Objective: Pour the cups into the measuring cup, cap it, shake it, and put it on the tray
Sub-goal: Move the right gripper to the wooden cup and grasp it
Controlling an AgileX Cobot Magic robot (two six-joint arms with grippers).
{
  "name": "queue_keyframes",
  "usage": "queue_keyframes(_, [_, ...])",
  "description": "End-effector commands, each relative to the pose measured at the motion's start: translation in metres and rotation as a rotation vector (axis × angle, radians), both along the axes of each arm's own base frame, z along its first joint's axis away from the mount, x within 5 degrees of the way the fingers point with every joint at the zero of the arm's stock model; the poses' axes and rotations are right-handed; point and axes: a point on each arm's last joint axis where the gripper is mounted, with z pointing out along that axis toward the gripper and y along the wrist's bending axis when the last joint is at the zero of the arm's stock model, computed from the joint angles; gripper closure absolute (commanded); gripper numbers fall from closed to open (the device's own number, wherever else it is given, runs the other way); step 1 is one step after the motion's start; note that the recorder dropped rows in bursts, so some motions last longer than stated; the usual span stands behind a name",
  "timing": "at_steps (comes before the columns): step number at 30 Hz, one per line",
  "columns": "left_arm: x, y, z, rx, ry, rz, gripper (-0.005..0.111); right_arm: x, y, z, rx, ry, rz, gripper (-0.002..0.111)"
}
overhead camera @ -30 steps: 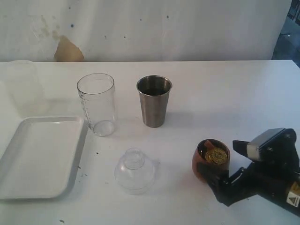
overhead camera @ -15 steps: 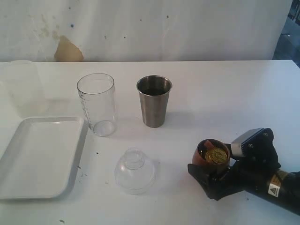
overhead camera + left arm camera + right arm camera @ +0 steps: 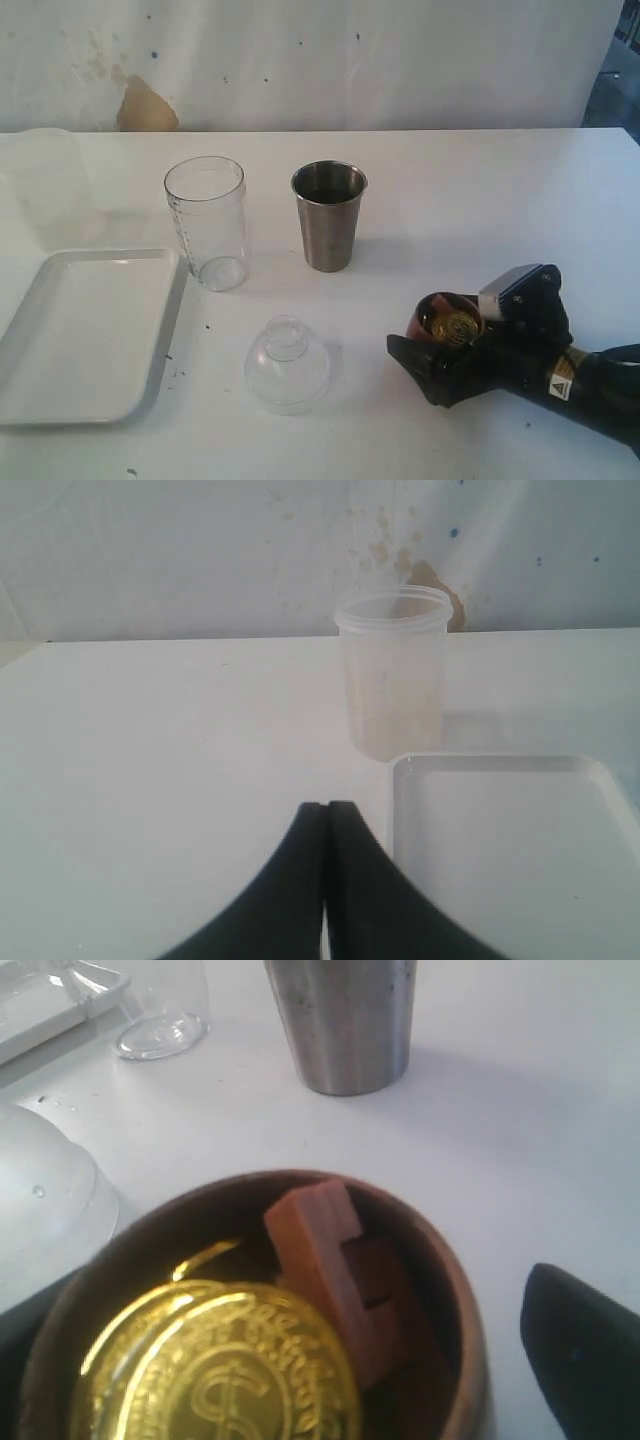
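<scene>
The right gripper has advanced leftward, jaws spread astride the wooden cup. The cup holds a gold coin embossed with a dollar-like sign. The left gripper has its jaws pressed together. Left to right: tray, measuring cup, steel tumbler. White table; stained wall.

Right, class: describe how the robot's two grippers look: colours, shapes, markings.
Both grippers are black. The left gripper has smooth, curved fingers tapering to tips. The right gripper carries a grey block and a yellow triangular warning label.
</scene>
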Motion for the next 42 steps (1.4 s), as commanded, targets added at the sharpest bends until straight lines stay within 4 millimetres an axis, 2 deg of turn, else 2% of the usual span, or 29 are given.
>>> queue_keyframes(1, [0.0,0.0,0.0,0.005,-0.01,-0.001,0.107,0.003,0.0,-0.004,-0.015,0.002,0.015,0.004])
queue_keyframes(6, [0.0,0.0,0.0,0.005,-0.01,-0.001,0.107,0.009,0.001,-0.002,-0.016,-0.02,0.026,0.004])
queue_keyframes(15, [0.0,0.0,0.0,0.005,-0.01,-0.001,0.107,0.006,0.004,0.005,-0.017,-0.045,0.078,0.004])
queue_keyframes(23, [0.0,0.0,0.0,0.005,-0.01,-0.001,0.107,-0.007,0.005,0.018,-0.018,-0.064,0.084,0.004])
queue_keyframes(36, [0.0,0.0,0.0,0.005,-0.01,-0.001,0.107,-0.01,0.004,0.012,-0.041,-0.011,0.081,0.004])
queue_keyframes(42, [0.0,0.0,0.0,0.005,-0.01,-0.001,0.107,0.001,0.005,-0.005,-0.011,0.006,0.084,0.004])
